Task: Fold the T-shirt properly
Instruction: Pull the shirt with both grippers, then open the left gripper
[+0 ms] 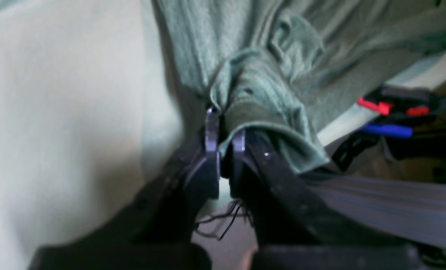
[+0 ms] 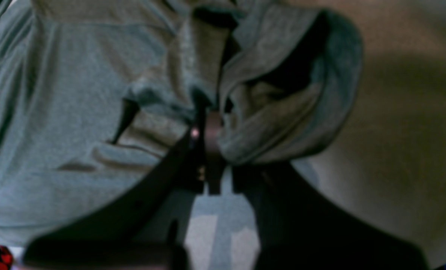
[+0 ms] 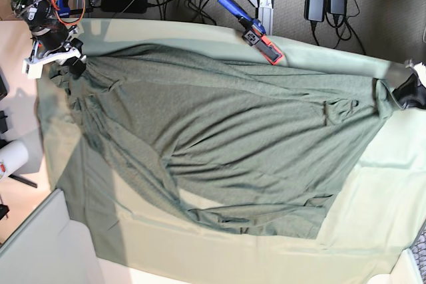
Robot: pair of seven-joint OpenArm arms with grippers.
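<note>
Olive T-shirt (image 3: 226, 157) spreads over the mint-clothed surface (image 3: 373, 211), each corner pinched by left gripper (image 1: 224, 129) and right gripper (image 2: 207, 123).

text: none legible | labels: none | brands: none | numbers: 0 readable in any view

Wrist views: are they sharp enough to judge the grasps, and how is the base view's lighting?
Left wrist view: soft and motion-smeared, yet the left gripper visibly pinches the T-shirt. Right wrist view: dim and blurrier, the right gripper dark against bunched cloth. Base view: sharp, evenly lit, a soft shadow on the table cloth at lower left.
</note>
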